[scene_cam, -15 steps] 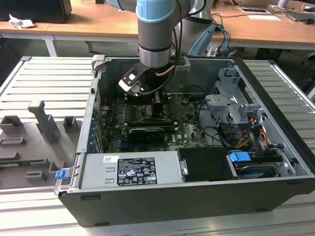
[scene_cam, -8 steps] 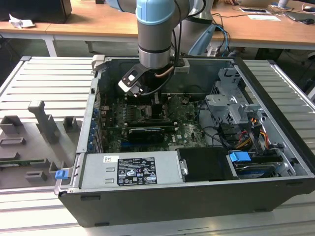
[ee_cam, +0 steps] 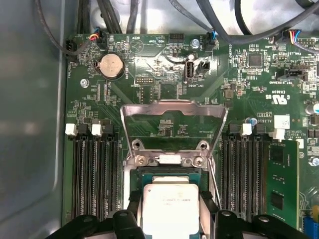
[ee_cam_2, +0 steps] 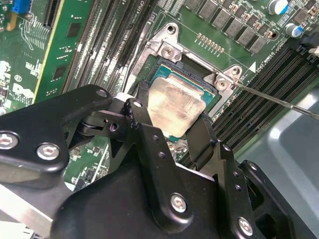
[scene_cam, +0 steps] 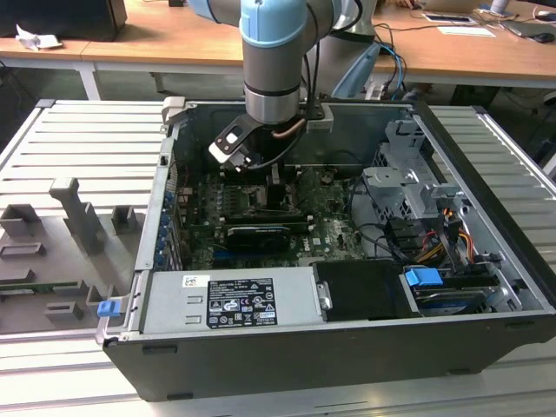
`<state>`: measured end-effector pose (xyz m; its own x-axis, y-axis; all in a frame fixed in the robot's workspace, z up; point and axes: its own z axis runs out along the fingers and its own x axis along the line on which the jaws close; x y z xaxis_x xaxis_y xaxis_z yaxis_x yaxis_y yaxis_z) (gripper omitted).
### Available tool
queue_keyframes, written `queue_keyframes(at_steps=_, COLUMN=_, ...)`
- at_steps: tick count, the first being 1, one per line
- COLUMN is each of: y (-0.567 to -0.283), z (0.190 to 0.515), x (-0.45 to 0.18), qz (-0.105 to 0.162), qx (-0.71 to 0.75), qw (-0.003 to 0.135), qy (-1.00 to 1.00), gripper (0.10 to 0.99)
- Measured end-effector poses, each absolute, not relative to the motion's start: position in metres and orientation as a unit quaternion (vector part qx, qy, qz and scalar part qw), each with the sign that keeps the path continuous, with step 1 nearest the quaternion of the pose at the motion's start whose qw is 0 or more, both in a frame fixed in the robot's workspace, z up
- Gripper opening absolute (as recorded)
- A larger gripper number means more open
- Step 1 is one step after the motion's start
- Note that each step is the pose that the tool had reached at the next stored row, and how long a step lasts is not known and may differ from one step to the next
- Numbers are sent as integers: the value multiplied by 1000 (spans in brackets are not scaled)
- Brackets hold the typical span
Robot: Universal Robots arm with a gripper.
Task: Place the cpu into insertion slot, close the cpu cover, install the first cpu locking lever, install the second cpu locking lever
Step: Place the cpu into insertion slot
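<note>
1. While the arm [scene_cam: 276, 69] reaches down into the open computer case [scene_cam: 304, 369], the claw [ee_cam_2: 171, 117] hangs over the green motherboard [ee_cam: 164, 64].
2. Claw state: wide. In both wrist views its fingers [ee_cam: 133, 201] bear on two opposite edges of the cpu [ee_cam: 170, 209], which is held between them with its silver face up.
3. Position of the chip: directly over the insertion slot [ee_cam: 169, 173], between two banks of memory slots [ee_cam: 94, 174]. Whether it is seated or hovers just above cannot be told.
4. The cpu cover [ee_cam: 172, 105] stands open, tilted back on its hinge and clear of the chip. A thin locking lever [ee_cam_2: 279, 101] juts out to one side, unlatched.
5. Step in hand, as judged: the first one, placing the chip. Cover and both levers are not yet dealt with.
6. Finishing this step calls for a level chip, square to the slot's rim, set down with no sideways push. The grip should let go only once the chip lies flat, since the contacts beneath are probably delicate.
</note>
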<state>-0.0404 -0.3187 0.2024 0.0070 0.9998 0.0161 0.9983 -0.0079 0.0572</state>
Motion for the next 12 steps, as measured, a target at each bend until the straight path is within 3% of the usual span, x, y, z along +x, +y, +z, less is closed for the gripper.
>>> queue_keyframes(at_steps=12, y=-319, z=200, x=-40, qz=21, qx=712, qw=19, qy=701, gripper=541)
